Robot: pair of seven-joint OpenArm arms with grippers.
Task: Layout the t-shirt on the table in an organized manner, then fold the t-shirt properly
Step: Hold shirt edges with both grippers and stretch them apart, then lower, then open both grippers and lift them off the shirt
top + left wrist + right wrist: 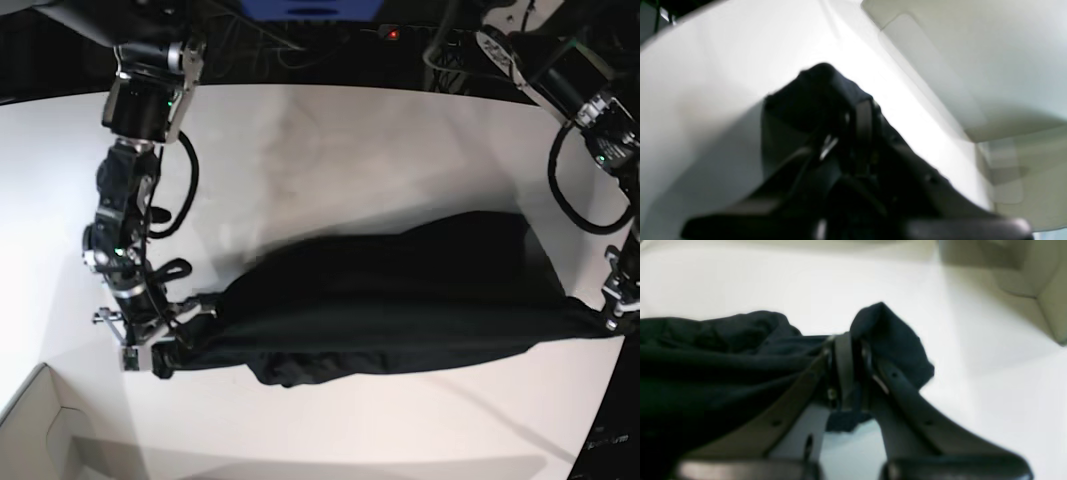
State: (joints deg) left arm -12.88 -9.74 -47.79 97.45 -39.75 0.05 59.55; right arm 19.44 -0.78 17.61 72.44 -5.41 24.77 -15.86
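Note:
The black t-shirt point(400, 305) is stretched in a long bunched band across the white table point(350, 150). On the left of the base view, my right gripper point(160, 355) is shut on one end of the cloth. The right wrist view shows its fingers point(843, 356) pinching a fold of the t-shirt point(706, 356), with a tuft sticking up past the tips. At the table's right edge, my left gripper point(612, 320) is shut on the other end. Seen from the left wrist, that gripper point(846, 113) clamps a dark corner of the t-shirt point(806, 96) well above the table point(706, 83).
A pale cardboard box corner point(40, 430) sits at the front left of the base view, close to my right gripper. It also appears as the box point(973, 66) and the box point(1023, 273) in the wrist views. Cables and dark equipment line the far edge.

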